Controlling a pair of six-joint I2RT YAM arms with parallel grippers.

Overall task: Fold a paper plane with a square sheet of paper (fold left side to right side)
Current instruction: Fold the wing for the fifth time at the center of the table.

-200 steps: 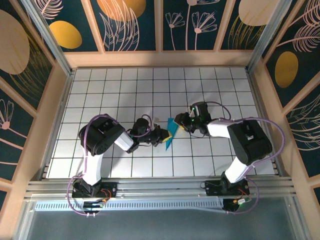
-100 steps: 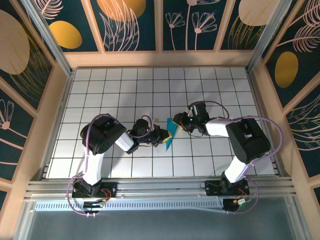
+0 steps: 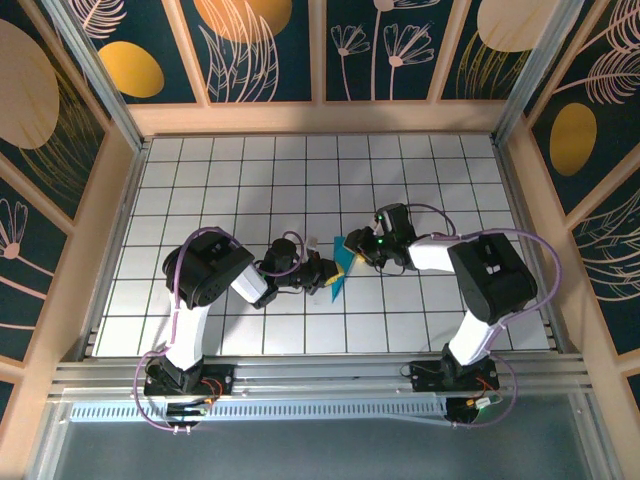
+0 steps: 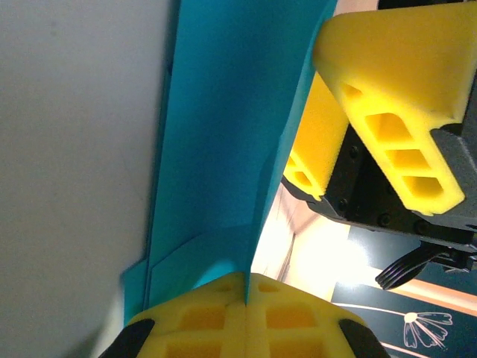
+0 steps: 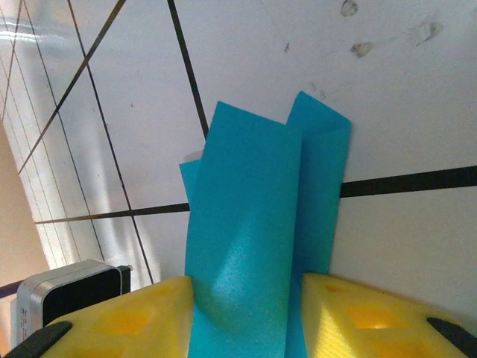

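Reaching in from the near edge of the table (image 3: 250, 180), the left gripper (image 4: 246, 287) points in from the left side and sits close to the middle of the white, black-lined surface. Its yellow fingers (image 4: 201, 317) are pressed fully together, and one end of the paper (image 4: 216, 149) is pinched in the seam between them. From this grip the paper runs away as a long, narrow folded strip of bright cyan, with a sharp crease along its length and a small extra flap near the fingers.

Just beyond, the right gripper (image 5: 246, 317) points in from the right side, so the two grippers face each other with the paper between. The fingers (image 5: 365, 313) of the right gripper are well apart. The other end of the paper lies in this gap, and its two edges reach both fingers; whether they press on it cannot be told. In the right wrist view the paper shows two layers side by side, a wide one and a narrow one, joined by a crease, above the table tiles.

Farther, the table goes on to the wall (image 3: 270, 50), dark panels painted with pale flowers.
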